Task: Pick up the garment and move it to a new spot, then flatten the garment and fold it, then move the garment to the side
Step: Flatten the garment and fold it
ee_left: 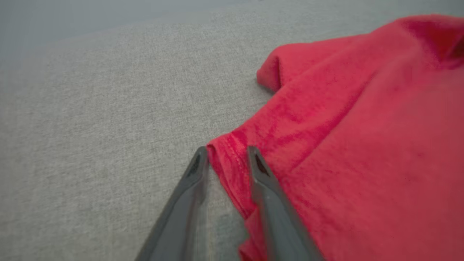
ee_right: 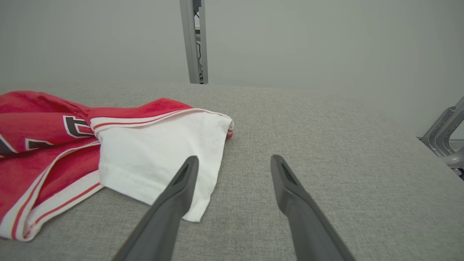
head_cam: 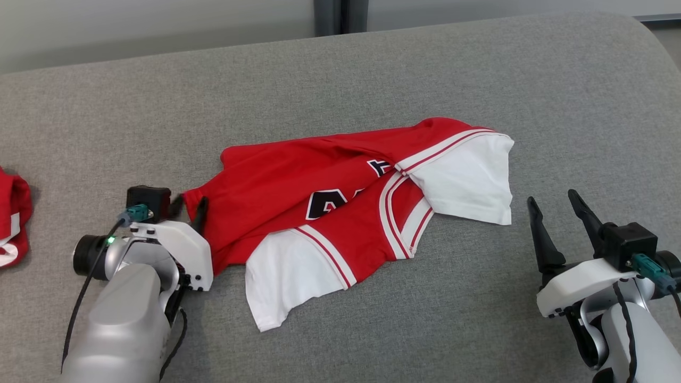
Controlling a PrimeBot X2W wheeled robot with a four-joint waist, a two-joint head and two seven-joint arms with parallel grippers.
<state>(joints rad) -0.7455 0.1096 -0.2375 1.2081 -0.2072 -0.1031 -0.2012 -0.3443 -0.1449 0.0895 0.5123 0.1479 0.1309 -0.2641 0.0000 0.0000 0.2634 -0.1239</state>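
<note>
The red jersey point(head_cam: 298, 181) lies rumpled in the middle of the table point(head_cam: 372, 69), and the left gripper point(ee_left: 226, 154), half open around just its hem corner, may pinch too little cloth and drop it, while the right gripper point(ee_right: 235, 163) hangs wide open beside the white sleeve point(ee_right: 156, 159).

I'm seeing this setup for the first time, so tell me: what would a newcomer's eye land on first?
A rumpled red and white jersey lies in the middle of the grey padded surface, its dark lettering half hidden in folds. The left gripper sits at its left edge, fingers either side of the red hem, while the right gripper stands open, apart from the white sleeve.
</note>
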